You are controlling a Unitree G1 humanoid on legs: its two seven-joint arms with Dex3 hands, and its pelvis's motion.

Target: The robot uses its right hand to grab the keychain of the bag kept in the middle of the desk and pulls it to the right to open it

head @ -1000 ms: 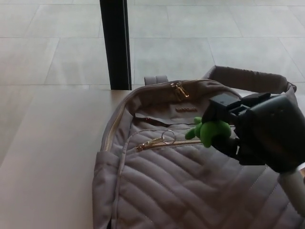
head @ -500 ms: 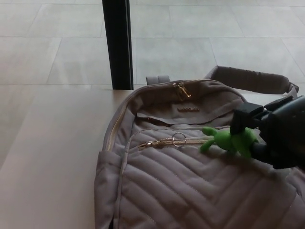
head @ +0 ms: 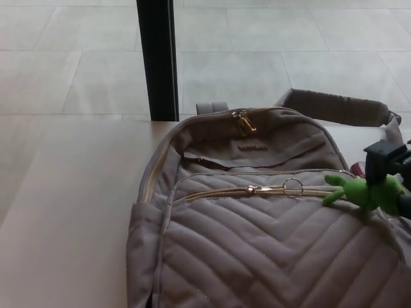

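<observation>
A grey quilted backpack (head: 257, 244) lies flat on the desk (head: 70, 218) in the head view. Its front pocket has a gold zipper (head: 253, 190) whose slider sits near the middle of the track, with a ring (head: 293, 187) trailing to the right. A green toy keychain (head: 363, 191) hangs off that ring at the bag's right edge. My right hand (head: 393, 173) is at the picture's right border, shut on the green keychain; only part of the hand shows. The left hand does not show.
A black post (head: 158, 58) stands behind the desk's far edge, over a tiled floor. The bag's top zipper pulls (head: 243, 120) lie near its handle (head: 212, 106), and a shoulder strap (head: 340, 106) curves out at the back right.
My right hand has moved right with the green keychain, almost out of the picture. The zipper slider and ring have followed it to the right along the front pocket.
</observation>
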